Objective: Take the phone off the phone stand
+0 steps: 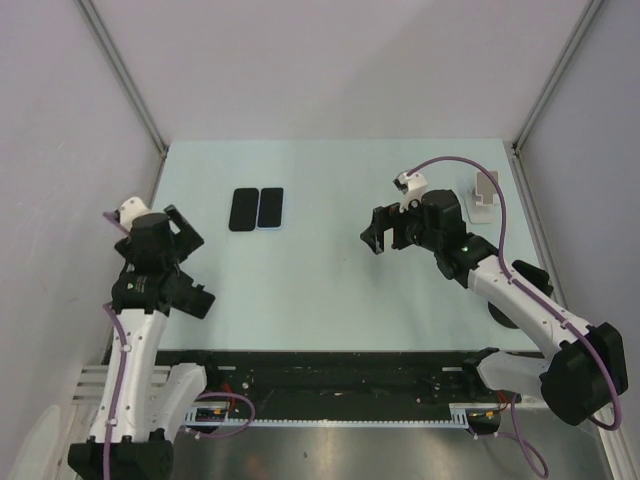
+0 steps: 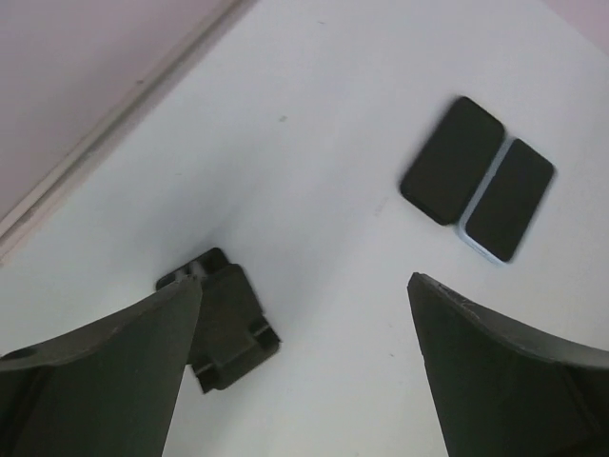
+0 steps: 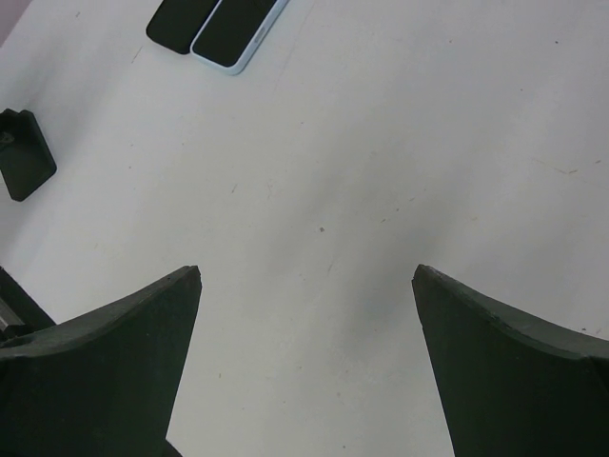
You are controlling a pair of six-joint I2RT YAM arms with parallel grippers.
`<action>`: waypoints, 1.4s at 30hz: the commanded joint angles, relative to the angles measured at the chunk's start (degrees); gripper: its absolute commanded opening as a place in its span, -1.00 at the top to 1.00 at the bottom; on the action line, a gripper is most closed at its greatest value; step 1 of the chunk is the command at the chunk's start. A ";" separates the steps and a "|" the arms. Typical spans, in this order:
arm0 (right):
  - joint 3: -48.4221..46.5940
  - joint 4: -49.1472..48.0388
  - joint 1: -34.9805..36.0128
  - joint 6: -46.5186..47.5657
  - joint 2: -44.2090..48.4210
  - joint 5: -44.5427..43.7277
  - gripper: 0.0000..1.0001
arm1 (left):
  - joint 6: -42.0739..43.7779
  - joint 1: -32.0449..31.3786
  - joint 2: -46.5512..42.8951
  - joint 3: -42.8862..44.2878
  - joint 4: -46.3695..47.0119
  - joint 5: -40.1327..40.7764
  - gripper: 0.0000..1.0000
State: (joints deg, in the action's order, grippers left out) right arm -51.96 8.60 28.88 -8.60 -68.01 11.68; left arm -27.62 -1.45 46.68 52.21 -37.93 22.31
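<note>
Two phones lie flat side by side at the back left of the table: a black one (image 1: 243, 209) and one with a pale blue rim (image 1: 270, 208). Both show in the left wrist view (image 2: 452, 157) (image 2: 509, 200) and the right wrist view (image 3: 176, 24) (image 3: 238, 24). A grey phone stand (image 1: 485, 195) stands at the back right with no phone on it. My left gripper (image 1: 178, 262) (image 2: 304, 286) is open and empty, south-west of the phones. My right gripper (image 1: 378, 238) (image 3: 304, 276) is open and empty over bare table, left of the stand.
A small black block-like holder (image 1: 197, 300) sits on the table close to my left gripper's left finger (image 2: 224, 324); it also shows in the right wrist view (image 3: 24, 152). Walls with metal rails (image 1: 125, 75) close in the left, right and back of the table.
</note>
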 commanded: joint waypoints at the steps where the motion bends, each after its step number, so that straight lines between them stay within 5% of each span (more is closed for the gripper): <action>1: 0.02 -2.27 0.38 -0.89 1.91 1.68 -0.98 | -2.35 7.59 -2.20 -3.33 -4.25 1.70 -0.95; 9: 0.02 -2.18 0.47 -1.07 2.62 2.20 -0.98 | -6.84 19.29 -1.86 -9.84 -3.03 -2.96 -1.00; 15: 0.02 -2.18 0.47 -1.16 2.97 2.38 -0.98 | -7.36 19.74 -0.18 -12.65 4.17 -8.94 -0.99; 30: 0.02 -2.01 0.47 -0.98 2.71 1.77 -0.98 | -9.12 19.82 6.15 -15.73 7.26 -4.21 -0.99; 36: 0.02 -2.18 0.47 -1.07 2.27 2.12 -0.98 | -8.59 19.73 7.11 -16.35 7.70 -3.06 -0.80; 42: 0.02 -2.01 0.47 -0.98 2.79 2.03 -0.99 | -8.07 19.82 6.50 -15.73 7.79 -4.98 -0.31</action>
State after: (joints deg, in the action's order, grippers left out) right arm -51.94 8.25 29.08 -9.43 -66.63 13.41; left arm -35.11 17.87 54.19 36.29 -31.29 17.65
